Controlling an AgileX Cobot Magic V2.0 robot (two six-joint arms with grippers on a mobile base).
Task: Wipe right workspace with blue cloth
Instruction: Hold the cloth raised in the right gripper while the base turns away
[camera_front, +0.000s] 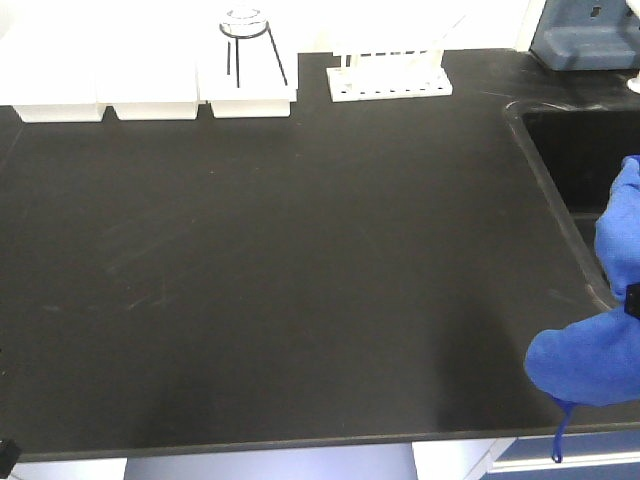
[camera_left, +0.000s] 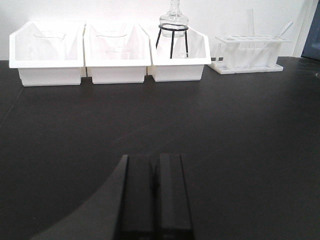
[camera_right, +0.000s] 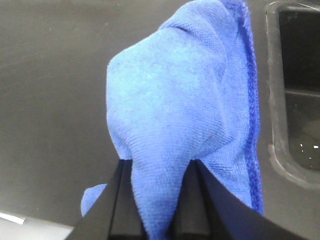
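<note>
The blue cloth (camera_front: 595, 355) hangs bunched at the right edge of the front view, over the black counter's front right corner, with its thin loop (camera_front: 559, 437) dangling past the edge. In the right wrist view the blue cloth (camera_right: 180, 110) fills the middle, with my right gripper (camera_right: 157, 165) shut on a fold of it. My left gripper (camera_left: 154, 160) is shut with nothing in it, low over the black counter (camera_left: 240, 150). The right workspace is in view.
This counter (camera_front: 300, 250) has a sink basin (camera_front: 585, 150) at the right. Along its back stand three white bins (camera_front: 150, 95), a glass flask on a black stand (camera_front: 245, 30) and a white test-tube rack (camera_front: 390, 80). A grey-blue device (camera_front: 585, 35) sits at the back right.
</note>
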